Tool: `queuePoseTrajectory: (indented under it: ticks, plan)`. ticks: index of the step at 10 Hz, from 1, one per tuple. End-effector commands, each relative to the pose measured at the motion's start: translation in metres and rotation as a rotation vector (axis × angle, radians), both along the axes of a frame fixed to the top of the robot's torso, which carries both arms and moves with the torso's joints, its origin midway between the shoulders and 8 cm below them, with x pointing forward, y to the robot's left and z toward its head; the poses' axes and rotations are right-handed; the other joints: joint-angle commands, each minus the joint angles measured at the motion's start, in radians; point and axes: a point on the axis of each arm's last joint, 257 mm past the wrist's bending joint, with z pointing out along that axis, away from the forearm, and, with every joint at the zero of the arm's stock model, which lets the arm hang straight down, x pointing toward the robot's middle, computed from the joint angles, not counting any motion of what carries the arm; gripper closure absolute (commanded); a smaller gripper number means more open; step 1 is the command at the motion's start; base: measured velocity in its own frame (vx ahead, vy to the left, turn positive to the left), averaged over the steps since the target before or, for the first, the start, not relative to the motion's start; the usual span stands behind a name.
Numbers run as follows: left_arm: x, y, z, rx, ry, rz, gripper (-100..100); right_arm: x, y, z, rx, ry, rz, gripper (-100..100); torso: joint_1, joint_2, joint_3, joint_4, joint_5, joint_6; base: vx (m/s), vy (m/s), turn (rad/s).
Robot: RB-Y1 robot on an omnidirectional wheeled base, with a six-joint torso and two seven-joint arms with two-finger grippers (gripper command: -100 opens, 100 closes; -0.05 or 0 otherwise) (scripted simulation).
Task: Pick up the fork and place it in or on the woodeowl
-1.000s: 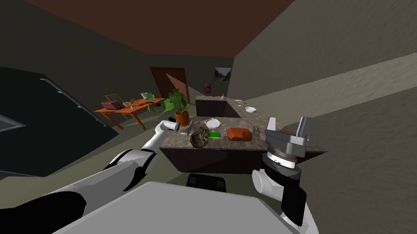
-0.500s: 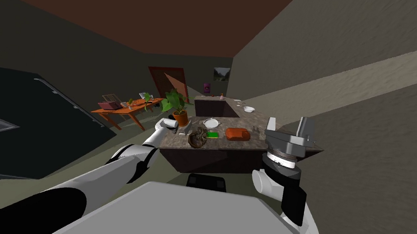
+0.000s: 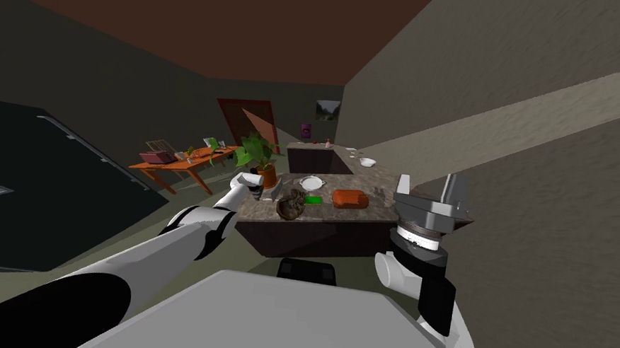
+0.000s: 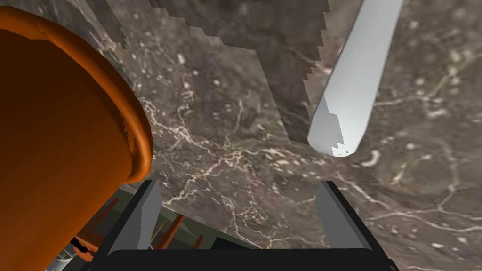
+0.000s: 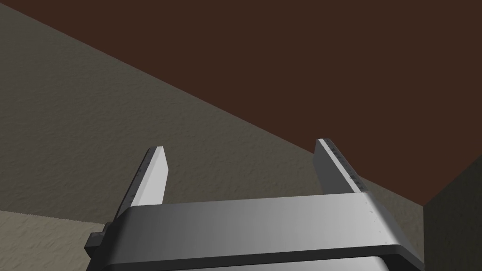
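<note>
A light grey fork point(image 3: 276, 191) lies on the dark marbled counter point(image 3: 361, 214) near its left edge. Its rounded handle end point(image 4: 346, 103) shows just ahead of my left gripper point(image 4: 240, 211) and off to one side. That gripper point(image 3: 259, 190) is open and holds nothing. It hovers over the counter between the fork and an orange plant pot point(image 4: 56, 141). A brown wooden bowl point(image 3: 292, 206) sits on the counter just right of the fork. My right gripper point(image 3: 428, 183) is raised by the counter's right end, open and empty point(image 5: 240, 155).
On the counter stand a potted plant point(image 3: 259, 153), a white plate point(image 3: 311, 182), a green item point(image 3: 312, 199) and an orange item point(image 3: 350, 198). An orange table point(image 3: 178, 161) with clutter stands to the left. A wall runs close along the right.
The whole head picture has slid a little left, so I have moved slightly. My left hand stays at the counter's left edge. The right arm has not moved.
</note>
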Motion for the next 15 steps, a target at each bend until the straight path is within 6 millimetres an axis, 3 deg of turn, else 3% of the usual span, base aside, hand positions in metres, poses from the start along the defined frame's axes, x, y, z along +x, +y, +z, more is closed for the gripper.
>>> queuePoseTrajectory:
  ticks: [1, 15]
  plan:
    - [-0.013, 0.002, -0.005, -0.012, 0.057, 0.018, -100, 0.0, 0.0, 0.0, 0.0, 0.0, 0.0, 0, 0.0, 0.0, 0.0, 0.0, 0.0, 0.0, 0.001, -0.037, -0.026]
    - [-0.086, -0.007, -0.003, -0.154, 0.403, 0.111, -100, 0.0, 0.0, 0.0, 0.0, 0.0, 0.0, 0, -0.001, -0.003, -0.002, -0.001, 0.0, 0.0, 0.019, -0.042, -0.042]
